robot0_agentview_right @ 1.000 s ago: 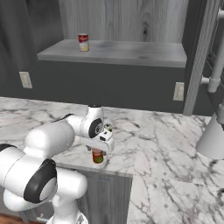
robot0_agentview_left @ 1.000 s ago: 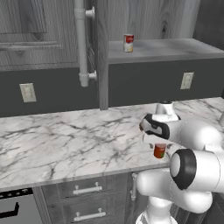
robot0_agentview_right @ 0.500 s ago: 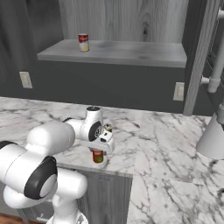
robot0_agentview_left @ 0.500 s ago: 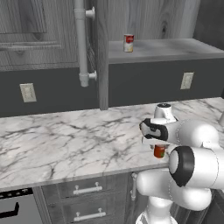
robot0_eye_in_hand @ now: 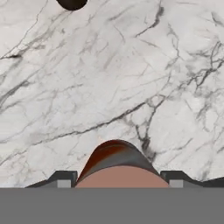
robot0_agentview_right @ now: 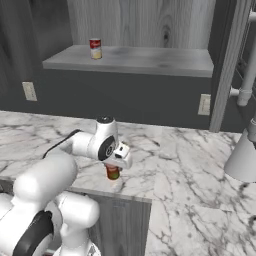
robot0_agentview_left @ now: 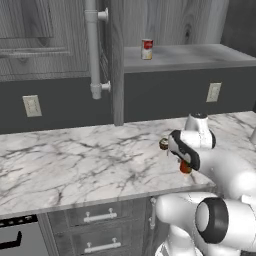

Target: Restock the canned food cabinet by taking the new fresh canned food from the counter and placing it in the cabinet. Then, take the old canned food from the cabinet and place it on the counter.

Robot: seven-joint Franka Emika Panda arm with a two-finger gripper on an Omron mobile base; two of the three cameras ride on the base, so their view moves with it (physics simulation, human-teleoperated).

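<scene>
Two dark fingertips [robot0_eye_in_hand: 61,178] flank the orange can [robot0_eye_in_hand: 117,166], which hangs between the jaws just above the counter [robot0_agentview_left: 75,165] near its front edge; the gripper [robot0_agentview_right: 113,166] grips it. Up in the open cabinet [robot0_agentview_right: 150,30], the red-and-white can [robot0_agentview_left: 146,49] stands on the shelf's left part.

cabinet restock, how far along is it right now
Nothing looks finished yet. The old canned food is on the cabinet shelf, and the new fresh canned food is held just above the counter near its front edge. In hand: that orange-red can, fingers either side of it. Left: lift it to the shelf, then bring the old can down.
</scene>
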